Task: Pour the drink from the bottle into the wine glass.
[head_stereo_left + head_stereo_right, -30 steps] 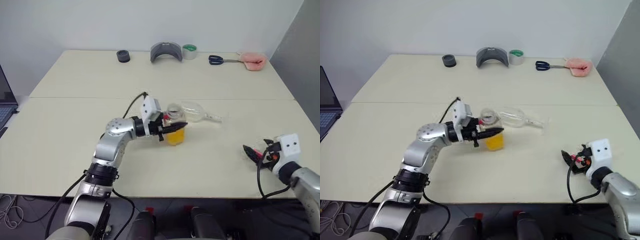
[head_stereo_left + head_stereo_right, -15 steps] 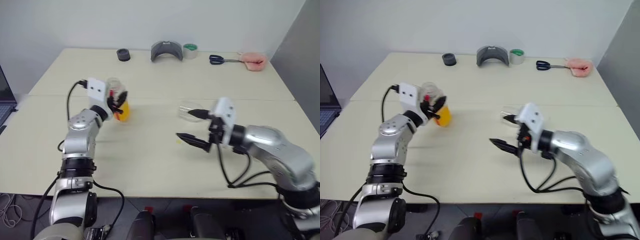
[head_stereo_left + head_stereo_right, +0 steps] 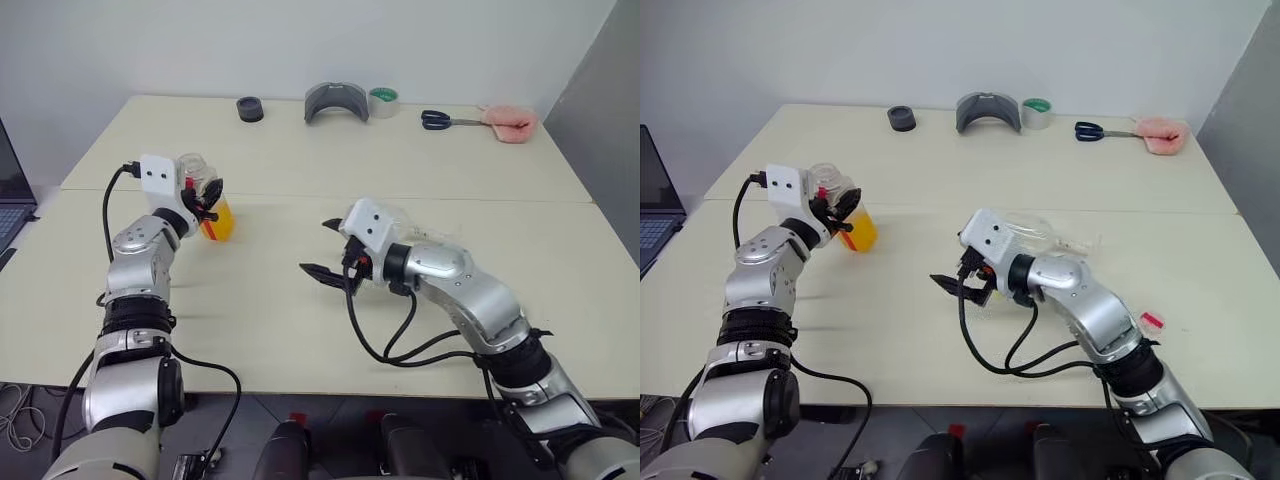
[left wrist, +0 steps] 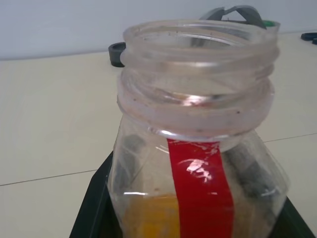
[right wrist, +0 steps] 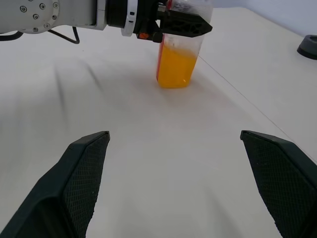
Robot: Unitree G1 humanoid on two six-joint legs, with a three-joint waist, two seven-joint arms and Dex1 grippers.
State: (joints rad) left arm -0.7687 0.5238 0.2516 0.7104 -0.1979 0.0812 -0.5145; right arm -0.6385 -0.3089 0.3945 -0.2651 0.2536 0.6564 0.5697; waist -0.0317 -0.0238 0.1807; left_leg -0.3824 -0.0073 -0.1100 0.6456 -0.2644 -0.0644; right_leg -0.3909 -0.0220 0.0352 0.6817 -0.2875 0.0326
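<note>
Left gripper [image 3: 208, 188] is clamped on the bottle [image 3: 203, 196], upright, mid-left of the head-camera frame, wide mouth uncapped. Drink [image 3: 217, 221] fills only the lower part, bright orange. Right gripper [image 3: 322, 246] sits at centre frame with its fingers spread wide, holding nothing; its wrist view looks across bare table [image 5: 163, 163] at the bottle.

Wine glass [image 3: 1032, 232] is lying on its side just behind the right wrist, centre-right, stem pointing toward the right edge. It's well apart from the bottle.

Step in hand, as I read it: bottle secured, glass not ready. No pour possible yet.

Next move needs the right gripper to take the glass by bowl or stem, stand it on its foot, and steady it. Then bring the bottle across and tip slowly over the rim. Risk: thin stem, clear glass, easy to knock or roll.
</note>
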